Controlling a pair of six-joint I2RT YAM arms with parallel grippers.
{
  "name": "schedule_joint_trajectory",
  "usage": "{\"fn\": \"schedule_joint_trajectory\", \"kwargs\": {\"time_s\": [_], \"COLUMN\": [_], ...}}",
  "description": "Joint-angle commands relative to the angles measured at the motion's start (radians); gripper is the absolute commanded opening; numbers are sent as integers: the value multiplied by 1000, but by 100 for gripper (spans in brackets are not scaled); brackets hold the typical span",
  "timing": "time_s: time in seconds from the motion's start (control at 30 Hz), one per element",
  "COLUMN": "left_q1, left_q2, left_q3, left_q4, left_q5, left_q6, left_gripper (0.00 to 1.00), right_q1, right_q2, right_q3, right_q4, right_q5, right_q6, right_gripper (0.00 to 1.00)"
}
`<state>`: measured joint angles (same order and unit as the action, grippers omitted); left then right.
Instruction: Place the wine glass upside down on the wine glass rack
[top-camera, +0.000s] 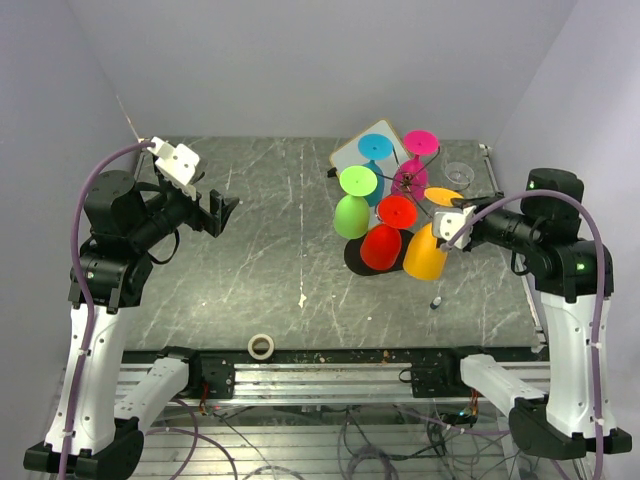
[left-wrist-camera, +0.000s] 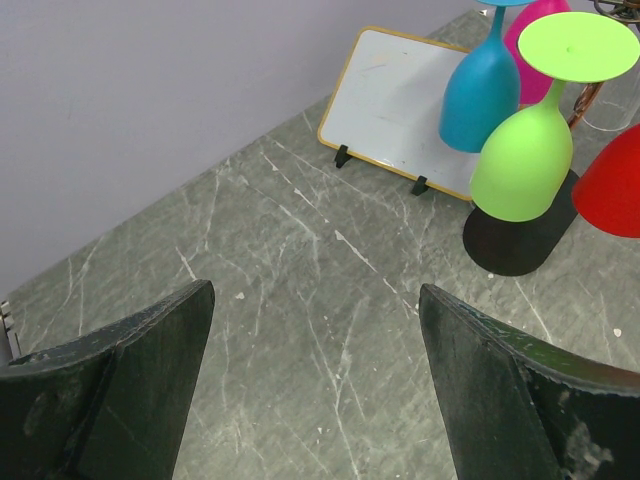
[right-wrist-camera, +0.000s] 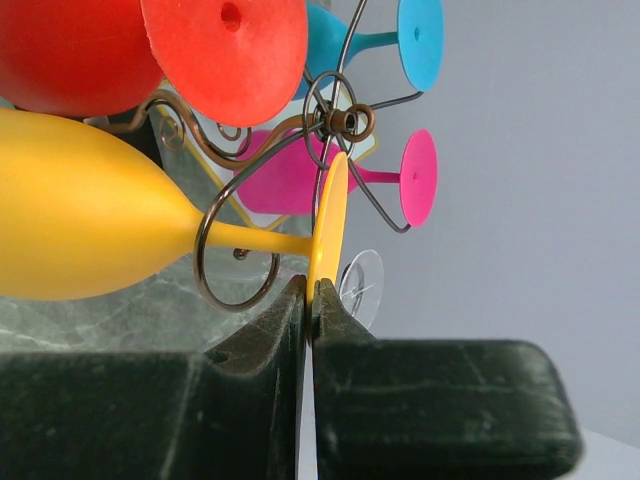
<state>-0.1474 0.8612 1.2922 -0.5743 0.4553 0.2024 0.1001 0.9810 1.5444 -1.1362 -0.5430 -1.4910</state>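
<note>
Right gripper (right-wrist-camera: 308, 292): its matte black jaws pinch the thin flat foot of the smooth yellow wine glass (right-wrist-camera: 90, 230), stem inside a curled wire scroll of the wine glass rack (right-wrist-camera: 345, 122); left gripper (left-wrist-camera: 315, 295) jaws wide apart.

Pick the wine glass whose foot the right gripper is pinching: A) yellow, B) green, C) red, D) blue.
A: in the right wrist view, the right gripper is closed on the foot rim of the yellow wine glass, whose stem lies in a scroll of the wine glass rack.
</note>
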Motion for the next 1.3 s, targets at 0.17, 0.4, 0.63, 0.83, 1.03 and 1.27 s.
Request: {"fn": "schedule_joint_trajectory", "kwargs": {"time_s": [0.17,0.4,0.63,0.83,1.03,1.27], "left_q1": [5,5,5,5,5,5], "left_q2": [-2,-7,-10,-11,-10,-11], "left_q3": [6,7,12,12,3,-6], "left_q4": [-2,-5,-13,-16,-9,-5], "left_q5": [24,29,26,26,31,31], "left_q6": [14,13,18,20,22,27], "left_gripper": [94,94,94,94,94,94], "right_q1": [-25,-39,-44,-44,-44,-44], "right_q2": [-35,-49,-52,-51,-45,-33], "right_q3": [-14,-30,-48,-63,-71,-77], "right_q4": [-40,-42,-27,-15,-5,5], "right_q5": [26,49,73,92,84,71], "right_q6": [27,35,43,46,46,41], "right_gripper": [3,3,4,4,5,8]}}
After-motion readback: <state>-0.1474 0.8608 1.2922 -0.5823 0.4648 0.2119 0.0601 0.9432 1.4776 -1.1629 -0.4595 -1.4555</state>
